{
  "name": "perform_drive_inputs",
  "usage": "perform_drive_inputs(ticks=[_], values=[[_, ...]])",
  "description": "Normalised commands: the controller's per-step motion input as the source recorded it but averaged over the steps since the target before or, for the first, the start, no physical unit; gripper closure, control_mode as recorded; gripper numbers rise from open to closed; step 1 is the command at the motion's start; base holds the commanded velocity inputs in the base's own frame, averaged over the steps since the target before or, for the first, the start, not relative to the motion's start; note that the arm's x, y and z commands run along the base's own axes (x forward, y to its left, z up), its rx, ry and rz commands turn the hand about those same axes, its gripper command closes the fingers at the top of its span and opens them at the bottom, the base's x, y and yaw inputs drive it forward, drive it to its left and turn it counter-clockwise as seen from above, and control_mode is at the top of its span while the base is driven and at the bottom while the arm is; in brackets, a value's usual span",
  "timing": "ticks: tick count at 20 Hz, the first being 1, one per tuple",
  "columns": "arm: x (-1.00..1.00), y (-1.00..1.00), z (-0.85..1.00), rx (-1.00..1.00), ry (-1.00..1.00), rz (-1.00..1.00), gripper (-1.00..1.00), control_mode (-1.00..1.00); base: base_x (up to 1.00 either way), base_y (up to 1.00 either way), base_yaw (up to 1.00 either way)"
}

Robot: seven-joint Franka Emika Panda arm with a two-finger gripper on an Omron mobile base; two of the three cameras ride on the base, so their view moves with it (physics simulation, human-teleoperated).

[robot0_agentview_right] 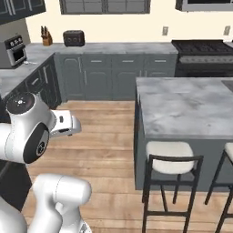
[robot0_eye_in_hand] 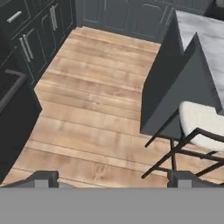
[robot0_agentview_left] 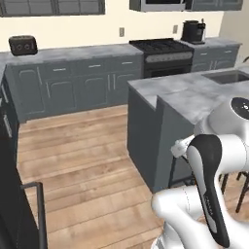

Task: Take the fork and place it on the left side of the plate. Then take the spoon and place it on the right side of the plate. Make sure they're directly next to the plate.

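The plate is out of view. My gripper (robot0_eye_in_hand: 113, 179) hangs open over the wooden floor (robot0_eye_in_hand: 87, 109), its two dark fingertips (robot0_eye_in_hand: 43, 178) far apart with nothing between them. The white hand (robot0_agentview_right: 63, 124) sticks out from the arm in the aisle, left of the kitchen island (robot0_agentview_right: 186, 107). The island's grey marble top is bare where it shows.
A cushioned stool (robot0_agentview_right: 170, 157) stands at the island's near side and also shows as the stool (robot0_eye_in_hand: 203, 120) in the hand view. A sink (robot0_agentview_left: 228, 76) sits in the island (robot0_agentview_left: 194, 92). Dark cabinets (robot0_eye_in_hand: 13, 109) line the left. Stove (robot0_agentview_left: 160, 46) and toaster (robot0_agentview_left: 23, 44) stand along the back wall.
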Motion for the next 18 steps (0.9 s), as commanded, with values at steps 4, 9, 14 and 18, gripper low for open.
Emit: perform_drive_inputs(ticks=[4,9,14,18], values=[[0.00,0.00,0.00,0.00,0.00,0.00,-1.00,1.00,0.51,0.95,0.35],[0.00,0.00,0.00,0.00,0.00,0.00,-1.00,1.00,0.77,0.39,0.30],[0.00,0.00,0.00,0.00,0.00,0.00,-1.00,1.00,0.65,-0.12,0.29],[0.00,0.00,0.00,0.00,0.00,0.00,-1.00,1.00,0.49,-0.52,0.28]])
